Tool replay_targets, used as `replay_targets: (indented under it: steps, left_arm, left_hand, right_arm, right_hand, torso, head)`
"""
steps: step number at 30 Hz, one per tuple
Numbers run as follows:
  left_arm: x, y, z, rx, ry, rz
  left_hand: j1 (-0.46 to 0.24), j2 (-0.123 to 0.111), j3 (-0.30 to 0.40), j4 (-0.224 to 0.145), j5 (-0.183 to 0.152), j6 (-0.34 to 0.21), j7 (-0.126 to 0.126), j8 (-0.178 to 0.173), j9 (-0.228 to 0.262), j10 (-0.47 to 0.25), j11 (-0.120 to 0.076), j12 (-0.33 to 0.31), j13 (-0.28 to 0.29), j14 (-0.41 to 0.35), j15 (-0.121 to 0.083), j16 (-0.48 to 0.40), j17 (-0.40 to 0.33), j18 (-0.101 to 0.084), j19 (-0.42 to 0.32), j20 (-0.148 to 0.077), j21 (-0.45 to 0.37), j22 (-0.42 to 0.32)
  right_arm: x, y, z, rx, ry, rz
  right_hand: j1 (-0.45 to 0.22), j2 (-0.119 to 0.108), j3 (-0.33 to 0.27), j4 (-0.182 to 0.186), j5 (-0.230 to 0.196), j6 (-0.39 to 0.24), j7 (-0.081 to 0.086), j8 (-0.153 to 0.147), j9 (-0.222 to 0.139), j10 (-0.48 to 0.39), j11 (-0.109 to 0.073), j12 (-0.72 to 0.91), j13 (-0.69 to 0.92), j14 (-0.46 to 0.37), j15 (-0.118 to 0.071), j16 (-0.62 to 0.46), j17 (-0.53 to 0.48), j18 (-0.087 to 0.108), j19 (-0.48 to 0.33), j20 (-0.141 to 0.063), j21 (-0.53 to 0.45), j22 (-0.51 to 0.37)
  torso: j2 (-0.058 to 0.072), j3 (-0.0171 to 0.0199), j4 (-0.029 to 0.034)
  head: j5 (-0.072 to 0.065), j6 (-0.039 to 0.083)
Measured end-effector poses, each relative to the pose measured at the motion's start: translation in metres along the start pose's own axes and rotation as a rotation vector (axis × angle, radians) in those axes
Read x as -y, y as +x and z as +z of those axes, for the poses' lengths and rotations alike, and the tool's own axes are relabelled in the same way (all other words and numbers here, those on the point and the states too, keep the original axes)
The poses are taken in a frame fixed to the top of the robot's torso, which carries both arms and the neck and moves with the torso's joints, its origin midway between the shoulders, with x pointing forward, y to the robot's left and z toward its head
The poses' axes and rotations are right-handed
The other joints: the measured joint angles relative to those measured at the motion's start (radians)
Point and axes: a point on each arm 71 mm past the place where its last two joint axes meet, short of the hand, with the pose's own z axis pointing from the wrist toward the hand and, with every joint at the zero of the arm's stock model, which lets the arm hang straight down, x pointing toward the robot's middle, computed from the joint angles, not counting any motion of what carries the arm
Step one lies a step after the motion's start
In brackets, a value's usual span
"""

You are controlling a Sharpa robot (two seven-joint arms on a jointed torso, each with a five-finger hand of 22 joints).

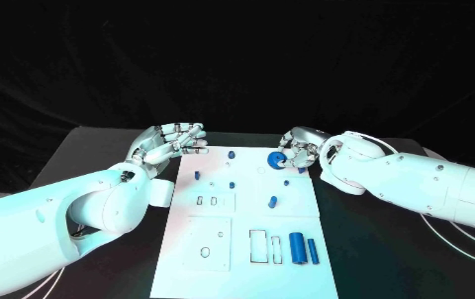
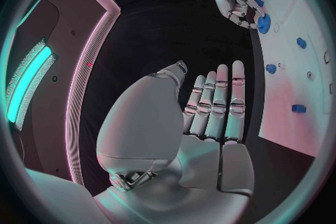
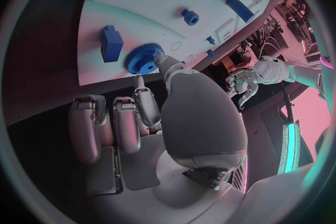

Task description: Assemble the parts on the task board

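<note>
The white task board (image 1: 248, 271) lies in the middle of the black table. My right hand (image 1: 300, 148) pinches a blue gear (image 1: 276, 160) at the board's far right part; my thumb lies against the gear (image 3: 143, 59), beside a blue block (image 3: 111, 43). The left wrist view also has the right hand (image 2: 234, 3) with the gear (image 2: 263, 23) over the board (image 2: 308, 117). My left hand (image 1: 174, 141) hovers at the board's far left corner with its fingers (image 2: 218, 101) straight and apart, holding nothing. Small blue pegs (image 1: 230, 153) stand on the board.
Two blue cylinders (image 1: 296, 245) lie side by side at the board's near right, next to rectangular slots (image 1: 258, 245). A short blue piece (image 1: 271, 201) stands mid-board. Black table (image 1: 109, 148) stretches on both sides of the board.
</note>
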Motion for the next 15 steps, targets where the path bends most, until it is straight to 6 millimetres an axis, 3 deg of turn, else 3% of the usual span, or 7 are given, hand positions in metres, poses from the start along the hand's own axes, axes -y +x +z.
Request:
replay_targets:
  steps: [15]
  left_arm:
    - [-0.0002,-0.0001,-0.0001,-0.001,-0.003,-0.001]
  left_hand:
    - [0.000,0.000,0.000,0.000,0.000,0.000,0.000,0.000,0.000,0.000,0.000,0.000,0.000,0.000,0.000,0.000,0.001,0.000,0.000,0.000,0.000,0.000]
  right_arm:
    - [-0.0046,0.0037,0.0043,-0.015,-0.004,0.001]
  right_hand:
    - [0.004,0.004,0.000,0.005,0.004,0.000,0.000,0.004,0.003,0.005,0.002,0.008,0.005,0.000,0.000,0.007,0.000,0.000,0.000,0.000,0.004,0.000]
  torso:
    - [0.000,0.0000,-0.0001]
  head:
    - [0.003,-0.006]
